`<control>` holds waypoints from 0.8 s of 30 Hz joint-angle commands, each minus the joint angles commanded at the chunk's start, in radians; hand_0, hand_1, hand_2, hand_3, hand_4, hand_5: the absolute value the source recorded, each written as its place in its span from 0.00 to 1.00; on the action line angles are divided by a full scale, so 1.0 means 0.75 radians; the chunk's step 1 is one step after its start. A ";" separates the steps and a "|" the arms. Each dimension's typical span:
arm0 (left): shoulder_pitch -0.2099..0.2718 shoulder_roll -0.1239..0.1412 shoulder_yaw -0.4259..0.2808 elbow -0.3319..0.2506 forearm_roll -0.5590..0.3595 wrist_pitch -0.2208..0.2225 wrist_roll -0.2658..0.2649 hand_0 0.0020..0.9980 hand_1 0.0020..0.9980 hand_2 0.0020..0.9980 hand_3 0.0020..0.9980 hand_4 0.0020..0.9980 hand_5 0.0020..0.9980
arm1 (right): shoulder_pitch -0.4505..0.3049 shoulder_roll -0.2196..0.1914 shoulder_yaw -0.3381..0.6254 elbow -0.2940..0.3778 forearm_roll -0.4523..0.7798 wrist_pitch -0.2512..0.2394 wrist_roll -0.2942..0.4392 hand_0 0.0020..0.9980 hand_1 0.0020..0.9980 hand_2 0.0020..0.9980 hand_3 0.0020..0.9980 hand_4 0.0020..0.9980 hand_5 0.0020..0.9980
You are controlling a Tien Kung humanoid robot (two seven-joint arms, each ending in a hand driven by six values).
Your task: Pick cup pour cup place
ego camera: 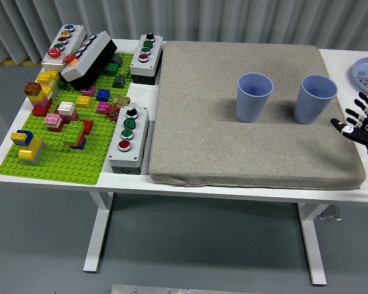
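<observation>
While both blue cups stand untouched on the grey mat [233, 153], nothing of the task can be counted as done — neither picking, pouring nor placing is shown. The right cup [314, 98] is set upright near the mat's right edge, and the left cup [254, 96] is set upright beside it, the two kept apart by a clear gap. Whether anything is held inside either cup cannot be told from this angle. The right hand [363, 125] is seen at the picture's right edge, just beside the right cup but not touching it; its fingers [354, 114] are spread wide and nothing is grasped. The left hand is not seen at all. A blue plate [363, 67] is partly shown at the far right corner of the white table [356, 202]. The whole sequence is judged to lie ahead — the near cup is to be grasped first, tipped over the other, then set down again.
</observation>
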 joint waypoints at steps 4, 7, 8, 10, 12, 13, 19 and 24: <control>-0.001 0.001 0.006 0.000 -0.004 0.000 -0.001 0.81 0.75 0.82 0.72 0.52 1.00 | 0.031 0.004 -0.020 -0.051 0.014 -0.007 0.016 0.92 0.88 0.98 0.94 0.85 0.24; -0.002 0.002 0.012 0.000 -0.007 -0.002 -0.002 0.81 0.75 0.82 0.72 0.52 1.00 | 0.064 0.012 -0.046 -0.101 0.040 -0.011 0.039 0.91 0.88 0.95 0.92 0.85 0.24; -0.002 0.002 0.013 0.000 -0.007 -0.002 -0.002 0.81 0.75 0.82 0.72 0.52 1.00 | 0.068 0.013 -0.049 -0.108 0.043 -0.011 0.041 0.91 0.88 0.95 0.92 0.85 0.24; -0.002 0.002 0.015 0.000 -0.007 -0.002 -0.002 0.81 0.75 0.82 0.72 0.52 1.00 | 0.085 0.018 -0.065 -0.130 0.047 -0.013 0.051 0.91 0.88 0.95 0.92 0.85 0.24; -0.002 0.002 0.016 0.000 -0.007 -0.002 -0.001 0.81 0.75 0.82 0.72 0.52 1.00 | 0.100 0.021 -0.079 -0.148 0.053 -0.015 0.058 0.91 0.88 0.95 0.92 0.85 0.24; -0.004 0.002 0.018 0.000 -0.007 -0.002 -0.001 0.81 0.75 0.82 0.72 0.52 1.00 | 0.112 0.025 -0.089 -0.161 0.054 -0.020 0.062 0.91 0.88 0.95 0.91 0.85 0.25; -0.008 0.003 0.026 0.000 -0.010 -0.003 -0.001 0.81 0.75 0.82 0.72 0.52 1.00 | 0.176 0.046 -0.134 -0.222 0.056 -0.046 0.088 0.91 0.88 0.95 0.91 0.85 0.25; -0.008 0.005 0.032 0.000 -0.014 -0.004 -0.001 0.81 0.75 0.82 0.72 0.52 1.00 | 0.206 0.056 -0.155 -0.242 0.055 -0.051 0.094 0.91 0.88 0.95 0.91 0.85 0.25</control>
